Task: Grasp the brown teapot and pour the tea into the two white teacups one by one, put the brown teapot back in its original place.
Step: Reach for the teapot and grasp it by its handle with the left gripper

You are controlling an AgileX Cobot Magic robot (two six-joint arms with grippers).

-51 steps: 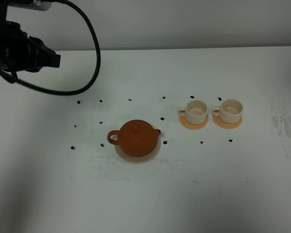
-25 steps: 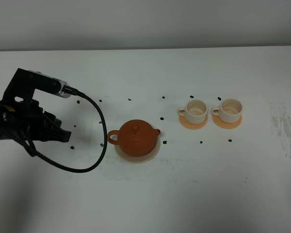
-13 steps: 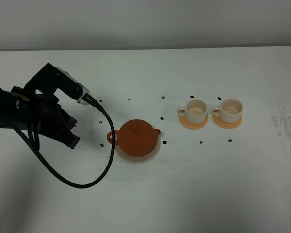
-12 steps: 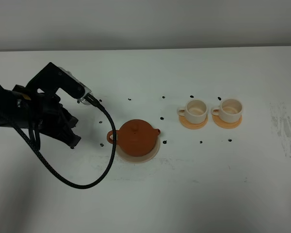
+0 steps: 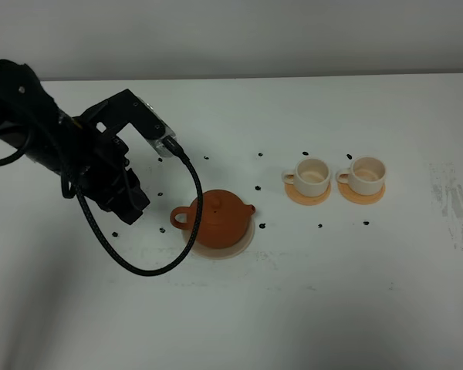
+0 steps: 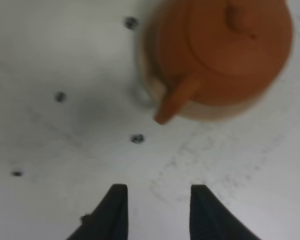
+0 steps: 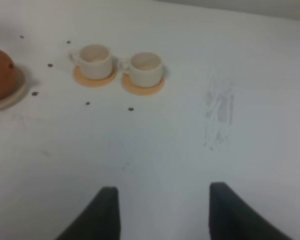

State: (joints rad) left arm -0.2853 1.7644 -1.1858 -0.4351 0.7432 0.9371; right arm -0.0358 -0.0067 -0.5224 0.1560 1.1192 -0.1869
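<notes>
Nearing brown teapot point(image 5: 218, 219), left pincer point(image 6: 157, 194) seemingly parted.

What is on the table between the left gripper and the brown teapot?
In the left wrist view, only bare table with one small black dot separates the left gripper from the brown teapot.

It looks like a robot test lab: a bare white surface point(image 5: 332, 308) dotted with black position marks point(image 5: 319, 227), a plain grey wall point(image 5: 293, 31) and a cabled black arm point(image 5: 69, 154).
</notes>
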